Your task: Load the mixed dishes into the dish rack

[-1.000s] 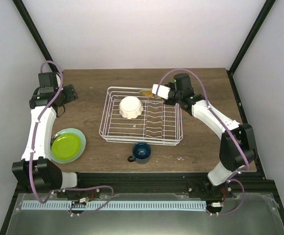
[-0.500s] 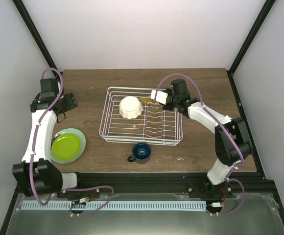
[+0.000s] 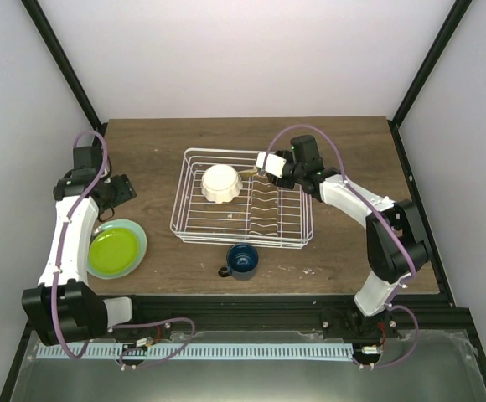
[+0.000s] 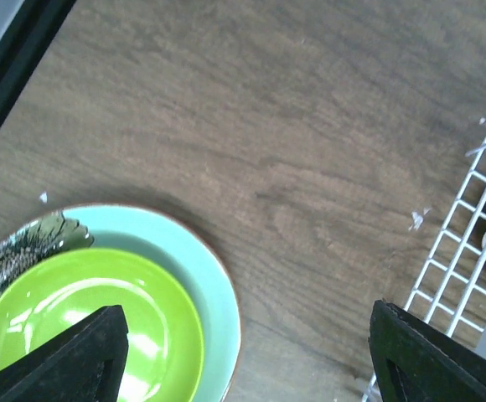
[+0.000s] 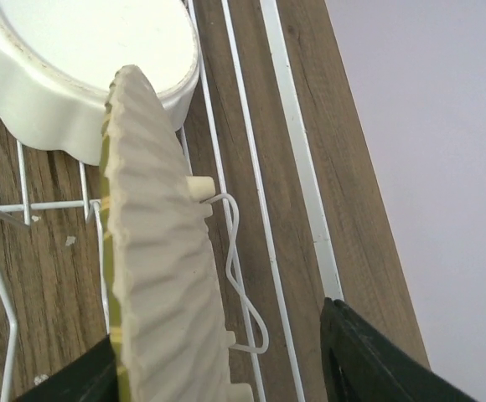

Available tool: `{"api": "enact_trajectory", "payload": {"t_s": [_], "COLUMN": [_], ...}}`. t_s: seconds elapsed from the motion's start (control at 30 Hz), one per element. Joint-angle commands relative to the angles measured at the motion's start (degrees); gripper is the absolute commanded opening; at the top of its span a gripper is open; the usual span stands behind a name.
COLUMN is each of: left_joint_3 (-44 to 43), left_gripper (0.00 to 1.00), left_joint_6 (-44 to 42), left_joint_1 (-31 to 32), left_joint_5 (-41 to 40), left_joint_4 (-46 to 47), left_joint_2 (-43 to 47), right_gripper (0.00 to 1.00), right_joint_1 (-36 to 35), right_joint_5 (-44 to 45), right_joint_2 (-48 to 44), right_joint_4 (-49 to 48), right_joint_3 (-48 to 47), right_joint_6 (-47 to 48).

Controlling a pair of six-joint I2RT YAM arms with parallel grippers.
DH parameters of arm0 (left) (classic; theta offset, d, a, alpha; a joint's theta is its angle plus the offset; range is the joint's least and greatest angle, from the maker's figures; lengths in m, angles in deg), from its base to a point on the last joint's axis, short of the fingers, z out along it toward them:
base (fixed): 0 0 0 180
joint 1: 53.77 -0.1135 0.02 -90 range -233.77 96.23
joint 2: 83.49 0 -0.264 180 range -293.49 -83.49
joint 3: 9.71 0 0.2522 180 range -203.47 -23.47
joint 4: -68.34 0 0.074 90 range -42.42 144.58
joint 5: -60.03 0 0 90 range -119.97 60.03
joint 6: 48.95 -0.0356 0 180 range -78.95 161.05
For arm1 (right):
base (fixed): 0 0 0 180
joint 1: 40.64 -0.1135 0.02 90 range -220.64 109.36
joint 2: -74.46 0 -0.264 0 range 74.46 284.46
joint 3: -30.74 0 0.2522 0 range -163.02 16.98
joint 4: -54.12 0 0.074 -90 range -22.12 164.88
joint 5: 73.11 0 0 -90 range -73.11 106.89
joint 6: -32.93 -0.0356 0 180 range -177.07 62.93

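Over the dish rack (image 3: 241,198), right jaws are open around the flat cream plate (image 5: 163,276).

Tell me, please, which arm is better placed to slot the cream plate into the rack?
Right. Its gripper is already open around the cream plate, on edge at the rack, beside the bowl. The left gripper hangs open by the green dishes, far off.

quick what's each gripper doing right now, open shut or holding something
Left gripper: open, empty, above the wood table beside the stacked green plates.
Right gripper: half open around the flat cream ribbed plate, on edge at the white wire dish rack.
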Motion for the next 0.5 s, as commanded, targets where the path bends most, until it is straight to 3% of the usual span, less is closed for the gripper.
{"api": "enact_trajectory", "payload": {"t_s": [0.0, 0.17, 0.27, 0.47], "left_joint_3": [1.91, 3.86, 5.60, 8.34], "left_gripper": [0.80, 0.81, 0.82, 0.81], "left_joint_6": [2.43, 4.78, 5.18, 5.76], "left_joint_1": [-0.26, -1.45, -6.28, -15.98], "left_joint_5": [-0.08, -0.79, 3.65, 12.83], "left_joint_4": [-3.85, -6.45, -6.19, -2.95], "left_joint_2": [1.92, 3.35, 4.33, 4.60], "right_gripper": [0.55, 0.83, 0.97, 1.00], "right_joint_1": [-0.25, -0.70, -1.19, -1.27], "right_joint_5": [-0.17, -1.46, -2.75, -5.45], "right_joint_2": [-0.62, -3.72, -7.48, -11.60], "right_joint_4": [1.75, 5.26, 5.31, 5.59], "right_joint_3": [-3.38, -5.89, -5.60, -6.61], "right_joint_6": [-1.81, -7.00, -10.71, -17.10]}}
